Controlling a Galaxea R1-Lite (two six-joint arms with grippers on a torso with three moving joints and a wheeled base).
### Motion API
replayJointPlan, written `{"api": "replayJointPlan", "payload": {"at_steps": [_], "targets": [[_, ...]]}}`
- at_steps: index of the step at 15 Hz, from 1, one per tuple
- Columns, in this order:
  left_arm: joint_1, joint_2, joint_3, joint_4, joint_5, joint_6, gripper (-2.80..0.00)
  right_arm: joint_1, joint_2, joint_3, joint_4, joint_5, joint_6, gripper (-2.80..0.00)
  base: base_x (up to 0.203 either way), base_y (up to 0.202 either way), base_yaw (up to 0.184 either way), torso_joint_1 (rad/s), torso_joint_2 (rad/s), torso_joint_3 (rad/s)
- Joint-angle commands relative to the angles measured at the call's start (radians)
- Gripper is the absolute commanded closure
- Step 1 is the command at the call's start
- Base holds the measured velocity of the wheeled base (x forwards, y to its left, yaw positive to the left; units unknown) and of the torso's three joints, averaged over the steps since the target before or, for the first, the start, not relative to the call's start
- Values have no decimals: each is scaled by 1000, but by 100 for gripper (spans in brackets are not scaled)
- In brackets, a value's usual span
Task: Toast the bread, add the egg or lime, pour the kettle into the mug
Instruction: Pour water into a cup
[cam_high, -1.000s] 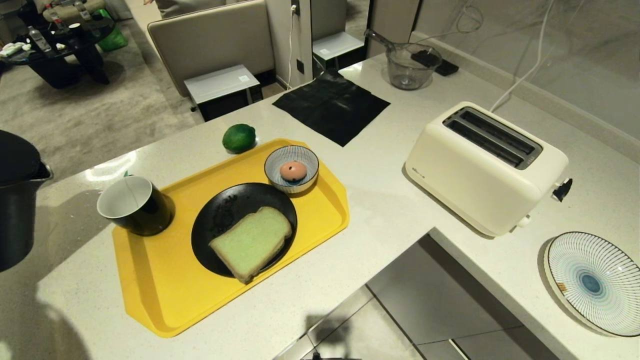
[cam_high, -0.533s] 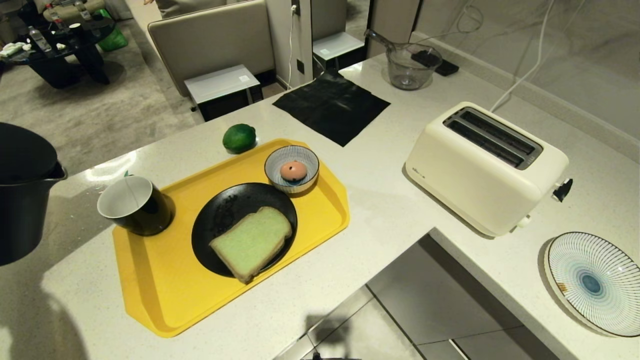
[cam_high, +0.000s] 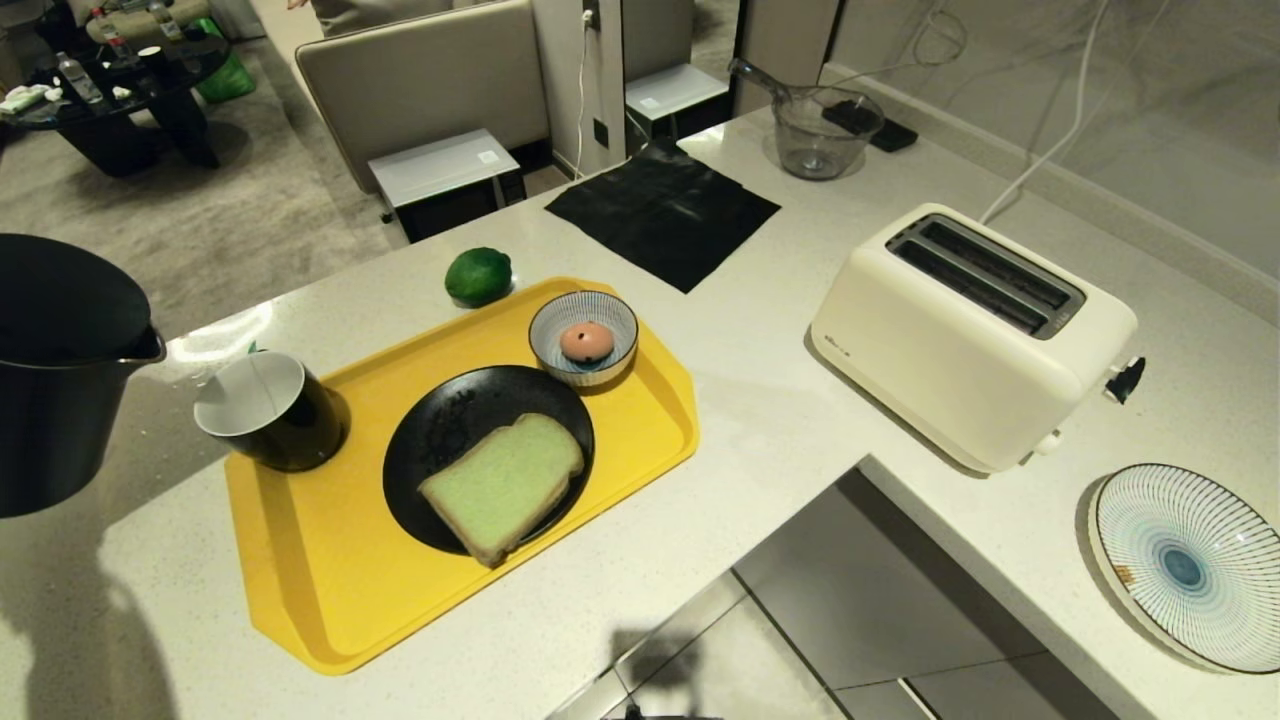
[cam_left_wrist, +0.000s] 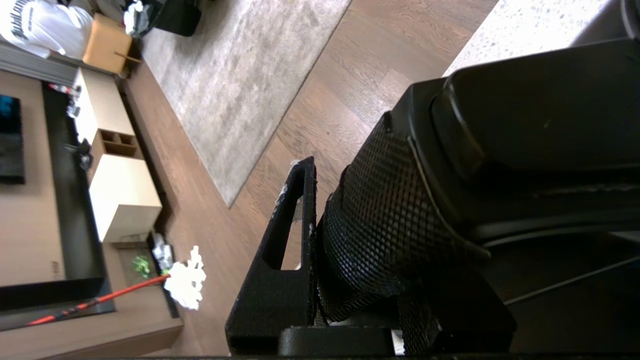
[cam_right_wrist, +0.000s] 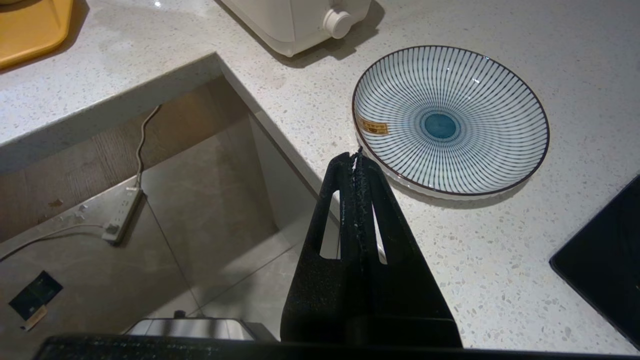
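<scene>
Carried in from the counter's left edge over the past second, the kettle (cam_high: 60, 375) now hangs just beside the mug (cam_high: 268, 410), its textured handle (cam_left_wrist: 385, 225) clamped in the left gripper (cam_left_wrist: 320, 235); pouring looks imminent. Bread (cam_high: 503, 484) lies untoasted on its black plate (cam_high: 440, 425). The right gripper (cam_right_wrist: 357, 175), fingers pressed together, idles near a striped plate (cam_right_wrist: 450, 120).

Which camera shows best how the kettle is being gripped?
The left wrist view: the left end effector is clamped on the kettle's textured handle. The head view shows only the kettle body near the mug, grip out of frame. The right wrist view shows none of it.
</scene>
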Motion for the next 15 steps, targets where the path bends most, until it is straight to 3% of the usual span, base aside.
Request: {"api": "replayJointPlan", "payload": {"at_steps": [1, 12, 15], "targets": [[-12, 3, -2, -1, -3, 19, 0, 0, 2, 26, -1, 0, 0, 0, 0, 0, 0, 0, 0, 0], [-44, 45, -46, -2, 0, 142, 0, 0, 2, 26, -1, 0, 0, 0, 0, 0, 0, 0, 0, 0], [-63, 50, -51, -2, 1, 151, 0, 0, 2, 26, -1, 0, 0, 0, 0, 0, 0, 0, 0, 0]]}}
